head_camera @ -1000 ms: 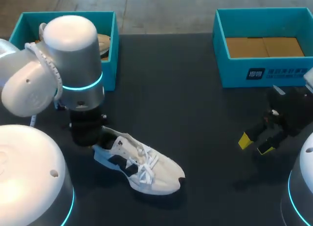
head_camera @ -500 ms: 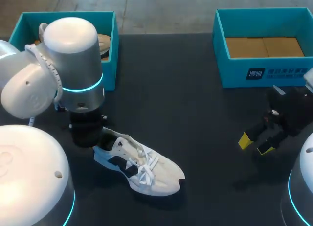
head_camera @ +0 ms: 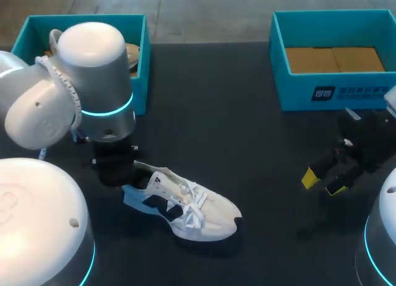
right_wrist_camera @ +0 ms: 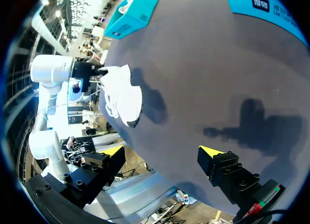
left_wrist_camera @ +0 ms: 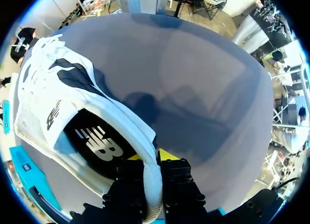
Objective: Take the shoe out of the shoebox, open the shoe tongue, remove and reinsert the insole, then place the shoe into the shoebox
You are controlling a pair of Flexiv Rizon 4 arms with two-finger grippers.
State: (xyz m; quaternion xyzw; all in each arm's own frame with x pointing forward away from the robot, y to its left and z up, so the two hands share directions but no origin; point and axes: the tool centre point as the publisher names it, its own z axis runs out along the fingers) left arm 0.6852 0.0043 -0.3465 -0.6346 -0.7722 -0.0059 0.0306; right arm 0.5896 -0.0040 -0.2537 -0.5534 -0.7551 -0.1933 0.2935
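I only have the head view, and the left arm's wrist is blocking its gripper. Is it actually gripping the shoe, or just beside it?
Observer: It is gripping it. In the left wrist view the left gripper is shut on the shoe at the heel rim, with one finger inside the opening and one outside.
Operator: Good. From up here I can't see into the shoe. Is the insole in there?
Observer: Yes. A dark insole lies inside the shoe, visible through the opening just ahead of the gripper.
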